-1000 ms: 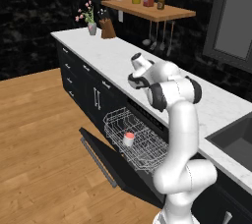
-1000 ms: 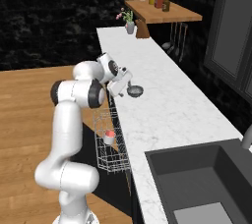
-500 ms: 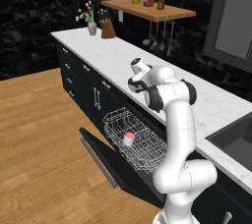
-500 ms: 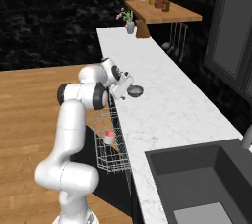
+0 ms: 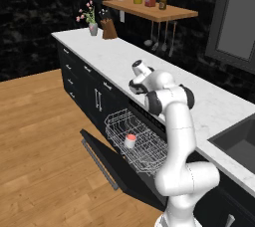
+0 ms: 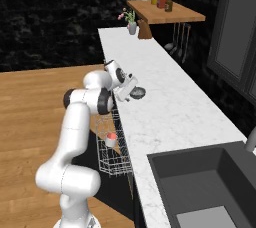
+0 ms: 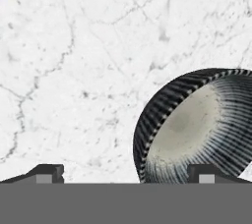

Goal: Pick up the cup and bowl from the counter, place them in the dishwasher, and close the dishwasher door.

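The pincer [image 7: 125,171] hangs low over the worktop [image 7: 74,70] with its two dark tips spread wide apart and nothing between them; the right tip in the hand view sits in front of the bowl [image 7: 197,127], the left tip over bare marble. From the right base view the pincer [image 6: 129,92] is just beside the bowl [image 6: 137,92], which rests near the front edge of the worktop [image 6: 170,112]. Whether a fingertip touches the bowl's rim cannot be told.

The bowl is dark and ribbed outside, pale grey inside. The cup [image 5: 130,141], white with a red top, stands upright in the wire rack [image 5: 144,144] of the dishwasher, whose black door [image 5: 114,164] is folded down over the wooden floor [image 5: 45,161].

The arm rises from its base, bends at a dark elbow above the rack and reaches forward, with the wrist tipped down toward the worktop [image 5: 149,66].

At the far end of the worktop stand a small flower pot [image 5: 92,28] and a knife block [image 5: 108,30]. Above them a wooden shelf [image 5: 154,11] carries jars, with utensils hanging under it. A dark sink [image 6: 210,192] is set into the near end.
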### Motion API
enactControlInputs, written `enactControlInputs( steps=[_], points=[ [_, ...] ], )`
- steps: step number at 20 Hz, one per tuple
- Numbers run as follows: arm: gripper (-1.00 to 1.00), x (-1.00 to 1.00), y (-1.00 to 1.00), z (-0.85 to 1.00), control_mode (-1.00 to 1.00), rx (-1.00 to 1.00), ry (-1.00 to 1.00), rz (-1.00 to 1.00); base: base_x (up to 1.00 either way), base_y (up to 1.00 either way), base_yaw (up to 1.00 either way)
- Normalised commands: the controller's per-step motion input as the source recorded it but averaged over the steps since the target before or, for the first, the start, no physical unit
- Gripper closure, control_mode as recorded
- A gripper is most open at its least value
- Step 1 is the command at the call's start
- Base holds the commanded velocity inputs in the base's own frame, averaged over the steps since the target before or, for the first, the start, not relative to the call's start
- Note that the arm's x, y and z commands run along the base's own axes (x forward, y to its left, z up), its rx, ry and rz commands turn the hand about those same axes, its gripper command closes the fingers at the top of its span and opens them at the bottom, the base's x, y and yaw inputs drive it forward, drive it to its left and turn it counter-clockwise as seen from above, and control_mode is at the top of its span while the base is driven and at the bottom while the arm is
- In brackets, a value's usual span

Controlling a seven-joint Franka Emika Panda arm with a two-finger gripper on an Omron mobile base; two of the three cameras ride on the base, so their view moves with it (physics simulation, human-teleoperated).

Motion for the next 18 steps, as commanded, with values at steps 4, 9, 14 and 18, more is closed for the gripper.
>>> enactControlInputs(
  steps=[4,9,14,18],
  points=[
    [-1.0,0.29,0.0,-0.17,-1.0,0.0,0.0,0.0,0.0,0.0,0.0],
    [-1.0,0.27,-0.05,-0.1,-1.0,0.0,0.0,0.0,0.0,0.0,0.0],
    [1.0,0.15,-0.07,-0.09,-1.0,0.0,-0.01,0.0,0.0,0.0,0.0],
    [1.0,-0.03,0.0,-0.1,-1.0,0.0,-0.02,0.0,0.0,0.0,0.0]
  ],
)
